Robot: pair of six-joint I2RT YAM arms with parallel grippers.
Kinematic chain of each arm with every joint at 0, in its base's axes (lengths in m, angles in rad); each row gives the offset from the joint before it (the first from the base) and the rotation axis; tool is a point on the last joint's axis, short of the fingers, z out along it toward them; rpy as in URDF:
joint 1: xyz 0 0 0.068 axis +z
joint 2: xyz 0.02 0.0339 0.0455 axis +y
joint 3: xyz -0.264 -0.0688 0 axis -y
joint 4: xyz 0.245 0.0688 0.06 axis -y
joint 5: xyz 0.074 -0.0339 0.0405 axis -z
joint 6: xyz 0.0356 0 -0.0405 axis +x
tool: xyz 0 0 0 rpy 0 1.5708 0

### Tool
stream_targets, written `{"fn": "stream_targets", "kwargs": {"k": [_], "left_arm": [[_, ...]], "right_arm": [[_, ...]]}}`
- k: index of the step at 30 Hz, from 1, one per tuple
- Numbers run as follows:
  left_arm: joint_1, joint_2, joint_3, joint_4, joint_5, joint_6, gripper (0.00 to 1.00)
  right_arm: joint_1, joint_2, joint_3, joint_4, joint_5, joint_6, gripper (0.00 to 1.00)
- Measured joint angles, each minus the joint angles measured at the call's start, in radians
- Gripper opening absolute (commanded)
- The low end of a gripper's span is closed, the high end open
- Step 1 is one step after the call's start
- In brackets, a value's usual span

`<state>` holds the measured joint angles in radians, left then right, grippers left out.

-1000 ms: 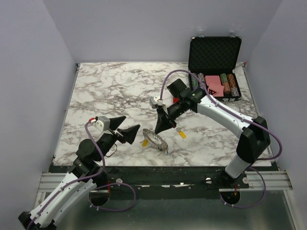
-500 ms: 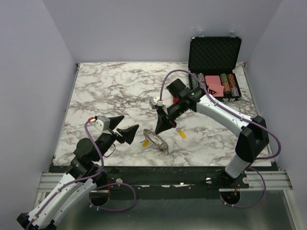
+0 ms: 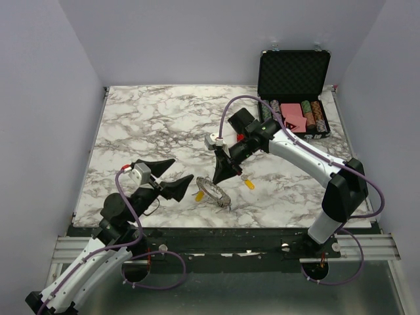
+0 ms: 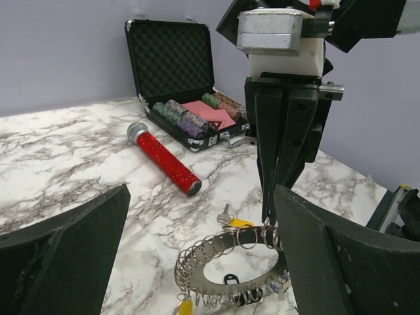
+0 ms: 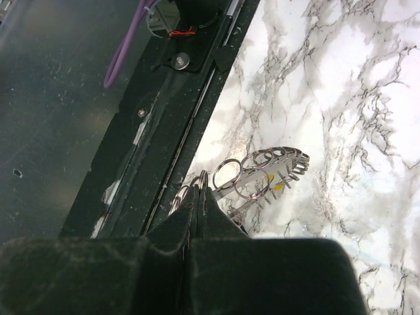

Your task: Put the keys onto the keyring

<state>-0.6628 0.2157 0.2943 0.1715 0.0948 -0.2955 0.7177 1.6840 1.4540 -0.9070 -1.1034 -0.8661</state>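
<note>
The keyring is a silvery band rimmed with small wire loops, near the table's front middle. It also shows in the left wrist view and the right wrist view. My right gripper points down at its far rim, and in its wrist view it is shut on one small loop. A yellow-headed key lies just right of the ring, also seen in the left wrist view. Another yellow key hangs at the ring's left rim. My left gripper is open and empty, left of the ring.
A red glitter cylinder with a silver cap lies behind the ring. An open black case with striped poker chips stands at the back right. The table's front edge and a black rail run close below the ring.
My left gripper has moved only very slightly, still open. The right gripper and the keyring have barely moved.
</note>
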Motion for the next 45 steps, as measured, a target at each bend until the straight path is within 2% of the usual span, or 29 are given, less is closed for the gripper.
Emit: {"fn": "stream_targets", "kwargs": {"k": [45], "left_arm": [[0.000,0.115,0.000,0.074,0.127,0.034,0.98]], "right_arm": [[0.000,0.008,0.015,-0.024,0.000,-0.026,0.00]]}}
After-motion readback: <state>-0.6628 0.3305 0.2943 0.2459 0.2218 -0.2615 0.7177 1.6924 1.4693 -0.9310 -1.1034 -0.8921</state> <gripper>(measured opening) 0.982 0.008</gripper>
